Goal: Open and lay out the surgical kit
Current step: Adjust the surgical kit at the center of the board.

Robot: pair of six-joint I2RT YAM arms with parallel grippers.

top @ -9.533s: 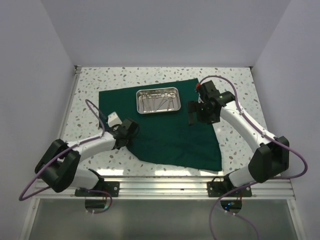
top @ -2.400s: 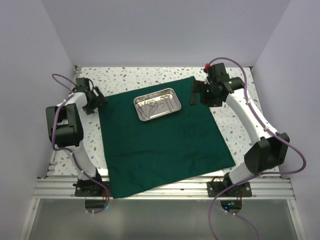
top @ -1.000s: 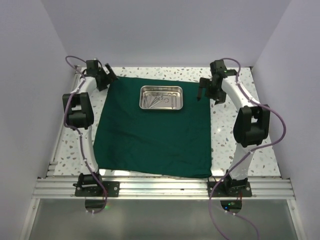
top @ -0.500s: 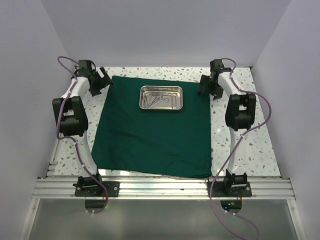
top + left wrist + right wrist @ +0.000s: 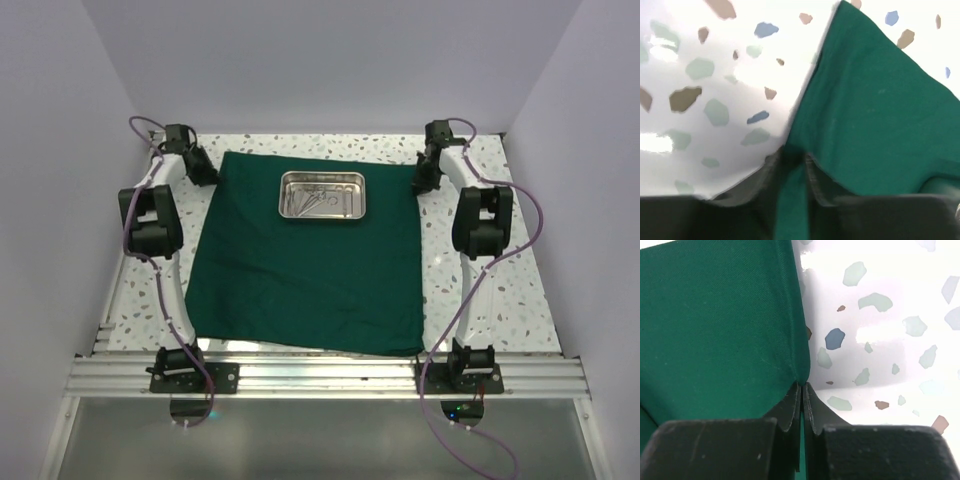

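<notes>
The dark green cloth wrap lies spread out as a large square on the speckled table. On its far half stands the steel tray, with small steel instruments inside. My left gripper is at the cloth's far left corner. In the left wrist view it is closing on a fold of the cloth. My right gripper is at the far right edge. The right wrist view shows it pinched shut on the hem of the cloth.
Bare speckled tabletop borders the cloth left, right and behind. White walls close in the back and both sides. A metal rail runs along the near edge by the arm bases.
Both grippers, open half a second ago, have moved onto the cloth's far corners; the right has closed on its edge and the left is still closing. The cloth and the tray have not shifted.
</notes>
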